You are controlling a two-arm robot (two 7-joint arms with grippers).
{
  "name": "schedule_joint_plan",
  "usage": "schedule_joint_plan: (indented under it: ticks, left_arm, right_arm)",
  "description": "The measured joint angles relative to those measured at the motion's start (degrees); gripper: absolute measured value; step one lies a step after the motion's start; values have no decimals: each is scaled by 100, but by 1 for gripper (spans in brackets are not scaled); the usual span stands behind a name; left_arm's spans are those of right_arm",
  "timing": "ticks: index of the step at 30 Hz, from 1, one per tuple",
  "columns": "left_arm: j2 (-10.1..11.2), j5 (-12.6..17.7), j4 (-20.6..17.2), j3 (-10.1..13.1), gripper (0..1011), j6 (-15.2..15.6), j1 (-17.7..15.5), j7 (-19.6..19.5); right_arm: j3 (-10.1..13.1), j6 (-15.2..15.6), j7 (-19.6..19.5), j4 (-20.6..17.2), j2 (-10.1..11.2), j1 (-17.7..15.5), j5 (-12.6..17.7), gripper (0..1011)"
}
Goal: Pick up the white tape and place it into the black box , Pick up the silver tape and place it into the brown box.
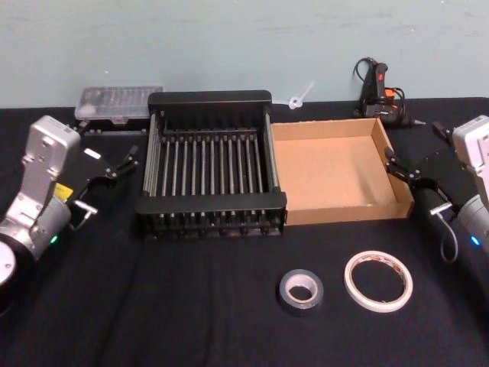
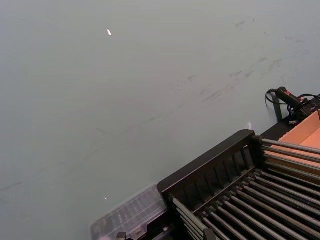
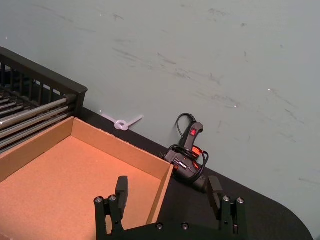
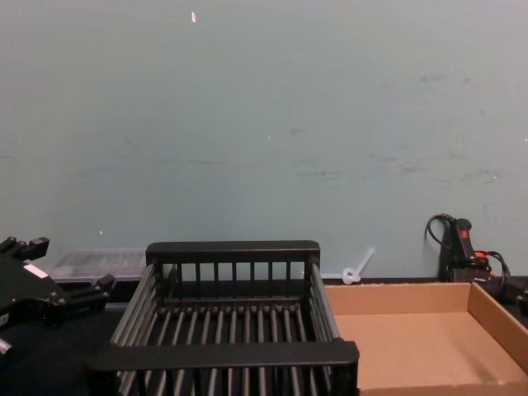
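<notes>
1. Black cloth covers the bench (image 1: 229, 321), with a pale green wall behind.
2. At the near right, the white tape (image 1: 377, 280) lies flat, with the silver tape (image 1: 300, 291) just left of it.
3. Farther back, the black box (image 1: 212, 205) touches the brown box (image 1: 348, 209) on its right.
4. Left claw (image 1: 126, 163) hangs left of the black box; it is released.
5. Right claw (image 3: 167, 192), released, hovers at the brown box's right edge.
</notes>
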Motion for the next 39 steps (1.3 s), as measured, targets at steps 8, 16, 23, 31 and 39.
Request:
schedule_joint_plan:
  ticks: [8,16,23,31,39]
  left_arm:
    - [0,0,0,0,1001,0,0,0]
    - [0,0,0,0,1001,0,0,0]
    - [0,0,0,0,1001,0,0,0]
    - [0,0,0,0,1001,0,0,0]
    - [0,0,0,0,1001,0,0,0]
  right_arm:
    - [0,0,0,0,0,0,0,1003]
    - [0,0,0,0,1,0,0,1003]
    - [0,0,0,0,0,0,0,1003]
    - [0,0,0,0,0,0,0,1002]
    - [0,0,0,0,0,0,0,1002]
